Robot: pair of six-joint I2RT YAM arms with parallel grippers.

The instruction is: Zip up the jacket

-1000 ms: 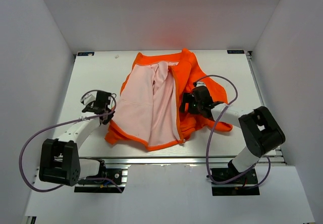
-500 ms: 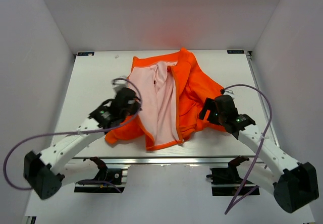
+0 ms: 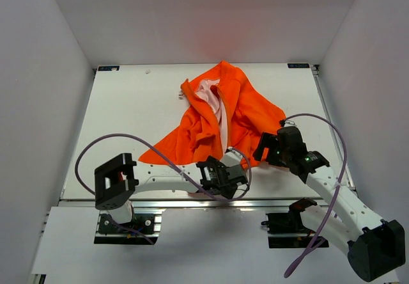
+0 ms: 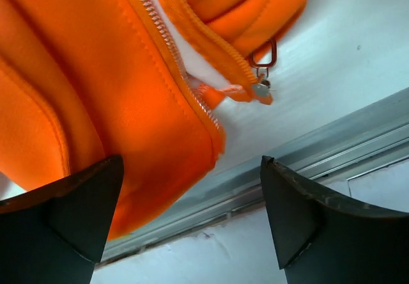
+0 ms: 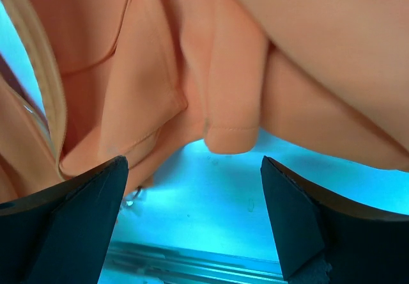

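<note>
Top view: orange jacket [image 3: 239,114] lies bunched at the middle of the table [image 3: 128,118], mostly outer side up. A strip of pale pink lining [image 3: 211,95] shows near the collar. Left arm lies along the near edge, with the left hand [image 3: 222,174] just beside the jacket's near hem. Right hand [image 3: 268,147] is at the jacket's near right edge; cannot tell whether it touches the cloth.

Left wrist view: left hand [image 4: 192,169] has its fingers [image 4: 64,220] spread wide, nothing between them. Ahead lies the hem with two rows of zipper teeth [image 4: 156,31], not joined. The slider [image 4: 261,87] with its pull sits at the low end of the right-hand row, resting on the table. A metal rail [image 4: 307,156] runs along the table's edge.

Right wrist view: right hand [image 5: 192,169] is likewise wide open and grips nothing. Folds of jacket fill the upper frame, with bare table below them, tinted blue.
</note>
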